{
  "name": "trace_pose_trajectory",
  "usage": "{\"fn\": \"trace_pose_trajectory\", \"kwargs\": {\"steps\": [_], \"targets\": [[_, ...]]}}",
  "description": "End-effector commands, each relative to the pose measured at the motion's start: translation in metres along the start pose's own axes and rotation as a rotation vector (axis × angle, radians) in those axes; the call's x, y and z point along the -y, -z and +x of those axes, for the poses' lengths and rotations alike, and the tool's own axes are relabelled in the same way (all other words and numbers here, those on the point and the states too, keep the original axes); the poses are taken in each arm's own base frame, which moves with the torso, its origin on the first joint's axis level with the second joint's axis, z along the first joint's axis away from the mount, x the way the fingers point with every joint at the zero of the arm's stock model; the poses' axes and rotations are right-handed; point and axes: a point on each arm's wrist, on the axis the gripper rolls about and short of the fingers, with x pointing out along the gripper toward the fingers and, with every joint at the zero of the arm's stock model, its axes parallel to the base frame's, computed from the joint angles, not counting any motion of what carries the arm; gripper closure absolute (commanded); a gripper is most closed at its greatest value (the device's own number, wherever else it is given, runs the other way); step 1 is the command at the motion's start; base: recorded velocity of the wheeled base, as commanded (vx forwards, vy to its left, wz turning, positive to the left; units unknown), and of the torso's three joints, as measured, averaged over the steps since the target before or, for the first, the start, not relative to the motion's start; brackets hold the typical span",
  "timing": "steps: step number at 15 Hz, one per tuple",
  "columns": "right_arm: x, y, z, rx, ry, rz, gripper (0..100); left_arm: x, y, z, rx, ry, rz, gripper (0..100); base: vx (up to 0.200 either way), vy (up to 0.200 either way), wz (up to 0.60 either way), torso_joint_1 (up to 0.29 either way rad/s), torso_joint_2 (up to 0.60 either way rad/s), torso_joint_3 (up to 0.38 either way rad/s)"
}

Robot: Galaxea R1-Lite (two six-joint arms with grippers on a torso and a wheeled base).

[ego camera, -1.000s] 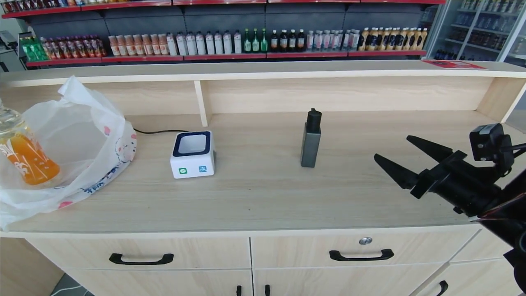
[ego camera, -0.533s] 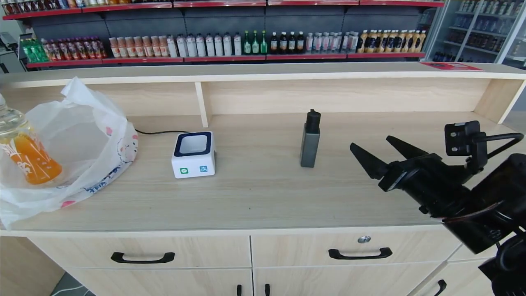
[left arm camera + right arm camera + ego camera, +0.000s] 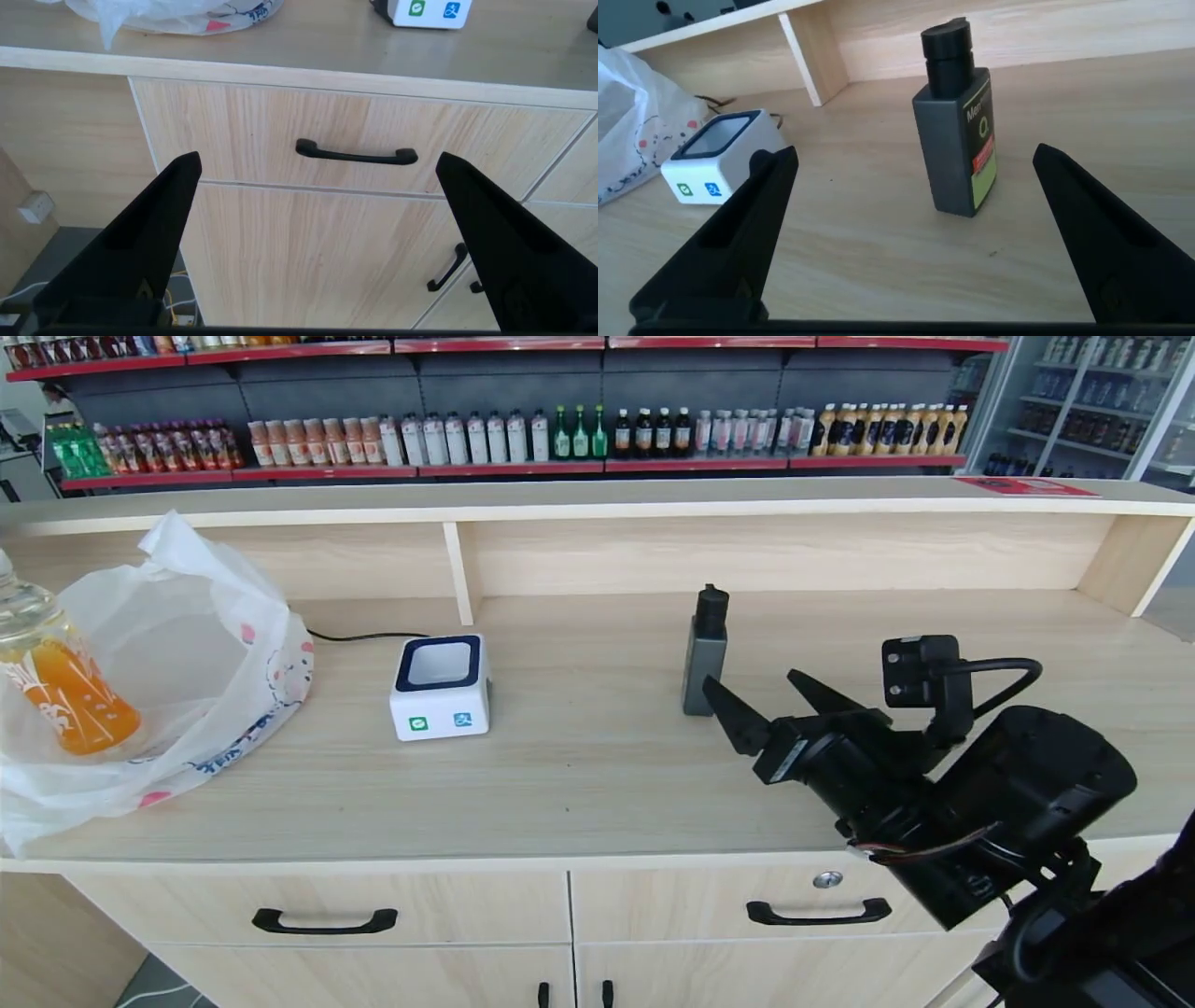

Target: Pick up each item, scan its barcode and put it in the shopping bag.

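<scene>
Black, our right jaws gape empty just before the bottle [image 3: 706, 653], upright near the back edge of the bench [image 3: 579, 784]; our left jaws gape beyond its front edge. The bag [image 3: 187, 644] holds an orange drink [image 3: 56, 686].

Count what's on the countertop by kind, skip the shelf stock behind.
bottles: 2 (orange drink bottle, grey bottle with a black cap)
shopping bag: 1
barcode scanner: 1
Total: 4
</scene>
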Motion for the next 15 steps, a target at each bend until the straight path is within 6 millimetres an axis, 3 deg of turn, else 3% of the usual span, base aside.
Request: {"fn": "trace_pose_trajectory", "kwargs": {"steps": [1, 3, 6, 9, 15], "targets": [[-0.002, 0.01, 0.009, -0.014, -0.006, -0.009, 0, 0.0, 0.0, 0.0, 0.001, -0.002, 0.001, 0, 0.0, 0.0, 0.0, 0.0, 0.0, 0.0], [0.001, 0.009, 0.038, 0.055, 0.021, -0.029, 0, 0.0, 0.0, 0.0, 0.001, 0.0, 0.001, 0, 0.0, 0.0, 0.0, 0.0, 0.0, 0.0], [0.013, 0.015, 0.064, 0.096, 0.067, -0.077, 0, 0.0, 0.0, 0.0, 0.001, 0.0, 0.001, 0, 0.0, 0.0, 0.0, 0.0, 0.0, 0.0], [0.012, 0.028, 0.066, 0.064, 0.068, -0.082, 0, 0.0, 0.0, 0.0, 0.001, 0.0, -0.001, 0, 0.0, 0.0, 0.0, 0.0, 0.0, 0.0], [0.012, 0.028, 0.075, 0.025, 0.071, -0.086, 0, 0.0, 0.0, 0.0, 0.001, 0.0, -0.001, 0, 0.0, 0.0, 0.0, 0.0, 0.0, 0.0]]}}
